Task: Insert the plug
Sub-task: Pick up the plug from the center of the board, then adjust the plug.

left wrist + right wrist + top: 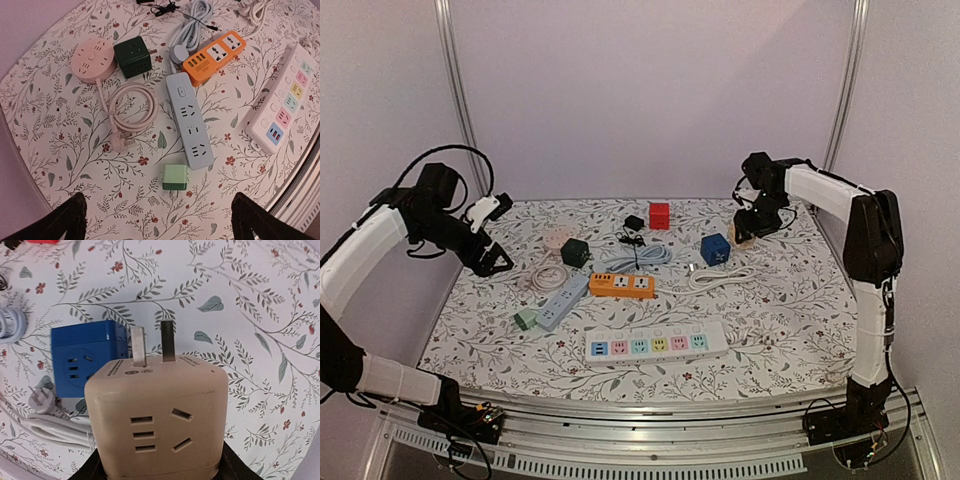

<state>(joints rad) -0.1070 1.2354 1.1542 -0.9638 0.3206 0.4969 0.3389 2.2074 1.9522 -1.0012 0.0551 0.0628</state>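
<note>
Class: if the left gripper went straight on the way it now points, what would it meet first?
Most likely the small green adapter, lying on the tablecloth in line with the open left gripper; the pale blue power strip lies just beyond it. Depth is hard to judge.

Soft, even light falls from above the tabletop (790, 310), giving walls and cloth a faint pink-violet cast. Shadows are weak: thin, pale ones hug the orange power strip (621, 286) and the things around it. The overhead view is sharp throughout. In the left wrist view, lines bow outward away from the pale blue power strip, and the dark fingers (65, 220) below it look soft. In the right wrist view the beige cube adapter (157, 415) is crisp, its near face shaded.
</note>
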